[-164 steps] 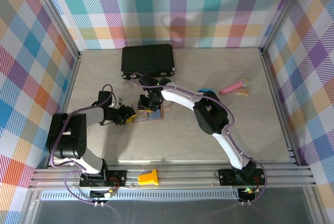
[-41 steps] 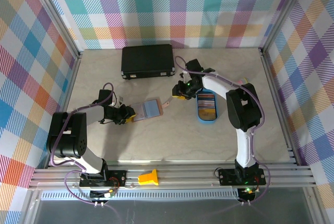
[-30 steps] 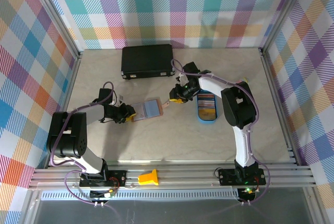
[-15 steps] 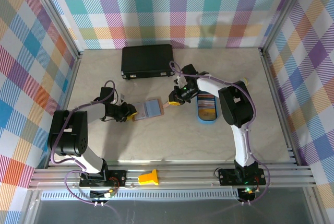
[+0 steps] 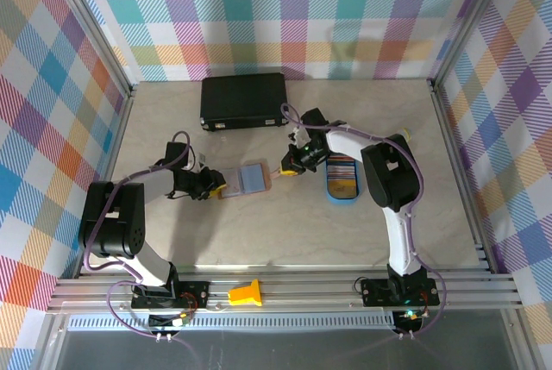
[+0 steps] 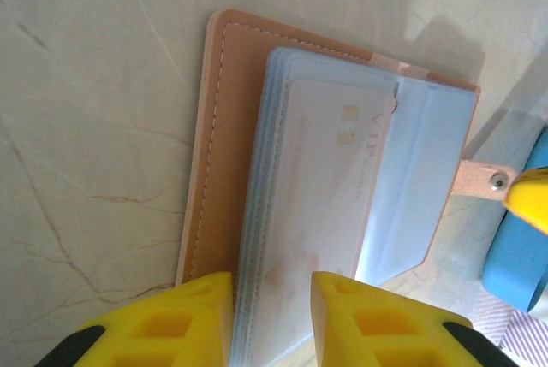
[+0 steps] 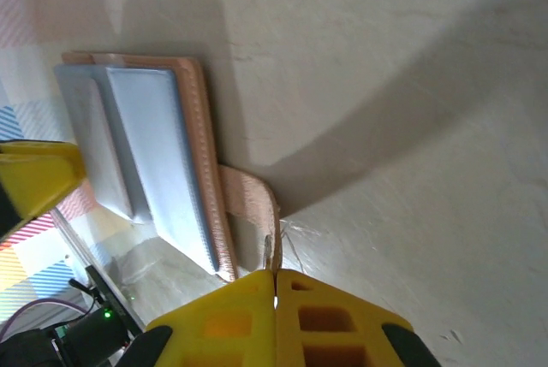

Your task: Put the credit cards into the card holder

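Observation:
The salmon-brown card holder [image 5: 247, 180] lies open on the table with its bluish-grey pockets up [image 6: 402, 170]. A pale credit card [image 6: 330, 179] sits in its top pocket. My left gripper [image 5: 216, 187] is partly open at the holder's left edge, its yellow fingers [image 6: 180, 316] on either side of the pocket stack. My right gripper [image 5: 285, 169] is shut on the holder's strap [image 7: 248, 196], pinching the strap's end at the holder's right side. More credit cards [image 5: 341, 165] lie stacked in the blue oval tray [image 5: 341, 194] just right of that gripper.
A large black case [image 5: 244, 99] lies shut at the back of the table. A yellow block [image 5: 246, 292] sits on the front rail between the arm bases. Checked walls close in the table on three sides.
My right gripper moved right from over the holder to its strap and shut on it. The left gripper stayed partly open at the holder's left edge.

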`<state>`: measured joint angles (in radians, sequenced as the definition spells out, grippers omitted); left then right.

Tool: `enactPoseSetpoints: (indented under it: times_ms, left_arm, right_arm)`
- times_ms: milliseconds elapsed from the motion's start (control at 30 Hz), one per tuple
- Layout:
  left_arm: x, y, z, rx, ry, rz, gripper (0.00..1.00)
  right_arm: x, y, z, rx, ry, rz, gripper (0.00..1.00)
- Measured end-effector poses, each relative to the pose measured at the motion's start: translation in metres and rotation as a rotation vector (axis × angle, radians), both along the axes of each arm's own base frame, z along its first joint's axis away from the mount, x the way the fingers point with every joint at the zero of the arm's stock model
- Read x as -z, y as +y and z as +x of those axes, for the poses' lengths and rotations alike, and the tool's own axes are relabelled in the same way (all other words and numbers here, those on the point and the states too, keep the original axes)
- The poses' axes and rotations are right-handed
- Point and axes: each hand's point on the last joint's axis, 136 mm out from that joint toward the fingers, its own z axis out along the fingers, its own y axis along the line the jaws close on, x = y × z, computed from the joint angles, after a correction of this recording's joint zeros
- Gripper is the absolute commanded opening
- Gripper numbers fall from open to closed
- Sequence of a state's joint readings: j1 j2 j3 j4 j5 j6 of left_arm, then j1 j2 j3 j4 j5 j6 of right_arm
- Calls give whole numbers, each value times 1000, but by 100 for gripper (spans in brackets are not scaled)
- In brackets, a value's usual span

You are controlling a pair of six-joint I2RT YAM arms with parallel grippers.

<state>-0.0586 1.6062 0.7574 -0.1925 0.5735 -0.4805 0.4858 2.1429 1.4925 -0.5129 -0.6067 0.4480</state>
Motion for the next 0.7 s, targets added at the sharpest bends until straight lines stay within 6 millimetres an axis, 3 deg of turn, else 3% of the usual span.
enactPoseSetpoints:
  times_ms: [433,700]
  left_arm:
    - [-24,0,3,0,-61,-5,39]
    - [-24,-4,2,11,-63,-6,39]
  right_arm:
    - [-11,-25,-30,6,-26,-53,0]
    - [-16,-34,-31,25,-51,-72,0]
